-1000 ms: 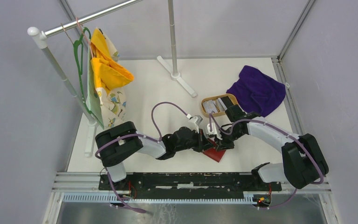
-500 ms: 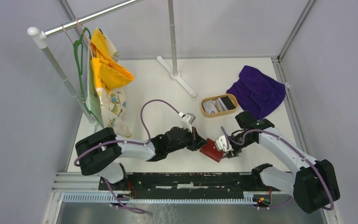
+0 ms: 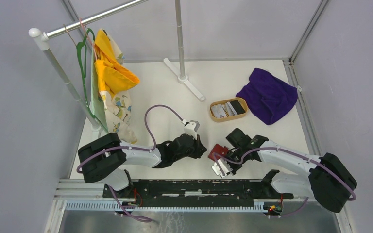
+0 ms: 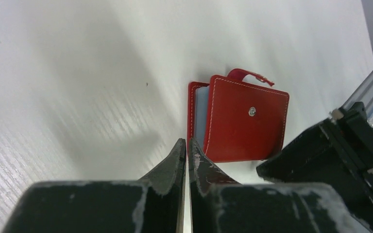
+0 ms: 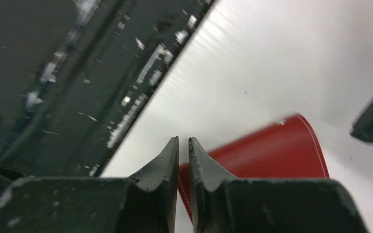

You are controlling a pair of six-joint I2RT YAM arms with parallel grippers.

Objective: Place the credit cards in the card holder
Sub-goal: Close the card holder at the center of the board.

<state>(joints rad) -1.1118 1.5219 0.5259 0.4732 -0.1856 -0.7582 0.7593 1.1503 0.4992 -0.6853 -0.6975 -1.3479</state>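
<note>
The red card holder (image 3: pixel 217 150) lies folded on the white table between my two grippers, its snap tab sticking out. In the left wrist view a pale blue card (image 4: pixel 201 114) shows inside the card holder (image 4: pixel 243 121). My left gripper (image 3: pixel 202 145) sits just left of it, its jaws (image 4: pixel 185 143) shut with nothing between them. My right gripper (image 3: pixel 225 159) is at the holder's near side, jaws (image 5: pixel 184 141) together but for a thin slit. Behind that slit shows a corner of the card holder (image 5: pixel 272 150). More credit cards (image 3: pixel 228 108), silvery and black, lie in the tan oval tray (image 3: pixel 213 115).
A purple cloth (image 3: pixel 268 94) lies at the back right, beside the tray. A rack's foot (image 3: pixel 184 80) stands at the back centre, and clothes (image 3: pixel 109 82) hang on the left. The black base rail (image 3: pixel 189 187) runs along the near edge, close to my right gripper.
My right arm swung from the tray side round to the holder's near side; its jaws stayed nearly shut. My left gripper drew back to the left. The holder shifted slightly away.
</note>
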